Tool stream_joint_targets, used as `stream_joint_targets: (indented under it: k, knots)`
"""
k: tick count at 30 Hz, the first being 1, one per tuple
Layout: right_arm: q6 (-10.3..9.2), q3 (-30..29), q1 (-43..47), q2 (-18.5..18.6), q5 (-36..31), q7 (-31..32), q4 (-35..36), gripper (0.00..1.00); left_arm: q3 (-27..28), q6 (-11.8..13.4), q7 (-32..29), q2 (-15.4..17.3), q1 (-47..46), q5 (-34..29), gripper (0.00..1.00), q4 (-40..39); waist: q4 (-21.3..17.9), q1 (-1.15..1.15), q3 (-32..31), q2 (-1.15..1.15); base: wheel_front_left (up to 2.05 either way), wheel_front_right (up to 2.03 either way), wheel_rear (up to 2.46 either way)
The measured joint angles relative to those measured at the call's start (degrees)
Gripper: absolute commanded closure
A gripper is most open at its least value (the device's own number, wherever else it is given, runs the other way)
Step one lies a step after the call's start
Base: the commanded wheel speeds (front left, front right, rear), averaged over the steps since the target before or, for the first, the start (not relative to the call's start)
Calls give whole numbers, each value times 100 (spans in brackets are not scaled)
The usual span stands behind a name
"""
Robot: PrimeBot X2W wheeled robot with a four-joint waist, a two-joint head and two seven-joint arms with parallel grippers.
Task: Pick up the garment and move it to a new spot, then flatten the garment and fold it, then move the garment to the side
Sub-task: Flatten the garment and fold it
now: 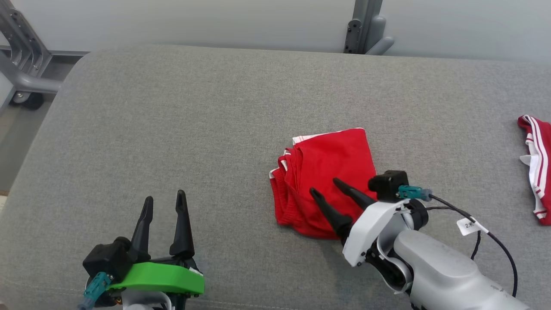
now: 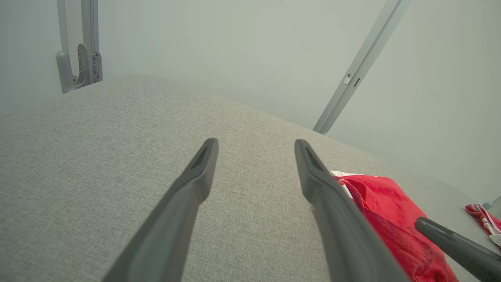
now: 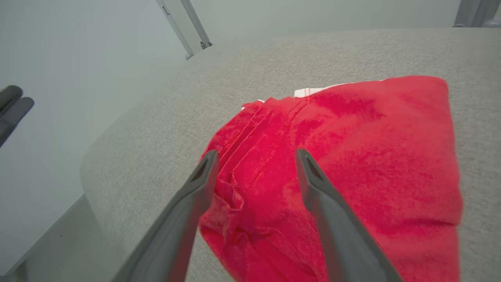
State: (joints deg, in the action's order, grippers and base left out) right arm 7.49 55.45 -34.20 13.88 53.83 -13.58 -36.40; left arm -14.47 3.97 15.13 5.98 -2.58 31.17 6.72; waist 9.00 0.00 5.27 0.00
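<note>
A red garment (image 1: 327,172) with white trim lies folded into a compact bundle on the grey fabric surface (image 1: 215,120), right of centre. My right gripper (image 1: 325,186) hovers over its near edge, open, with nothing between its fingers; the right wrist view shows the garment (image 3: 352,156) spread just beyond my right gripper (image 3: 254,154). My left gripper (image 1: 164,198) stands open over bare fabric at the lower left, well clear of the bundle. In the left wrist view my left gripper (image 2: 256,145) is open and the garment (image 2: 387,211) lies to the right.
A second red and white striped garment (image 1: 536,165) lies at the surface's right edge. Grey metal frame parts (image 1: 366,30) stand behind the far edge, and a wheeled stand (image 1: 21,73) sits off the left side. A cable (image 1: 495,237) trails from my right wrist.
</note>
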Motion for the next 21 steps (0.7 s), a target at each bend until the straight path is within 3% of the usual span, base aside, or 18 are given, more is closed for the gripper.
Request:
stream_joint_targets:
  k: [6,10,11,12,13,14,21]
  knots:
    - [0,-859,180,134,-154,-119,207,0,-49,-24,0,-21,34,-30,0,5,-52,0,-42,0,0,0,0]
    - [0,-1430,264,164,-714,-140,285,0,-82,-46,0,-29,61,-38,0,18,-31,0,-46,0,0,0,0]
    - [0,-1552,299,155,-907,-143,304,44,-89,-49,0,-29,61,-38,0,23,-21,0,-44,0,0,0,0]
    - [0,-1634,353,130,-1089,-144,314,66,-98,-53,0,-29,61,-40,0,30,-9,0,-40,0,0,0,0]
    - [0,-1672,411,103,-1300,-145,307,79,-105,-70,0,-29,60,-40,0,45,6,0,-34,0,0,0,0]
    - [0,-1706,463,69,-1473,-146,270,98,-119,-92,0,-27,60,-40,0,63,26,0,-27,0,0,0,0]
    - [0,-1702,643,-296,-2006,-146,-293,100,-165,-97,-1,-25,42,-56,0,105,226,0,33,0,0,0,0]
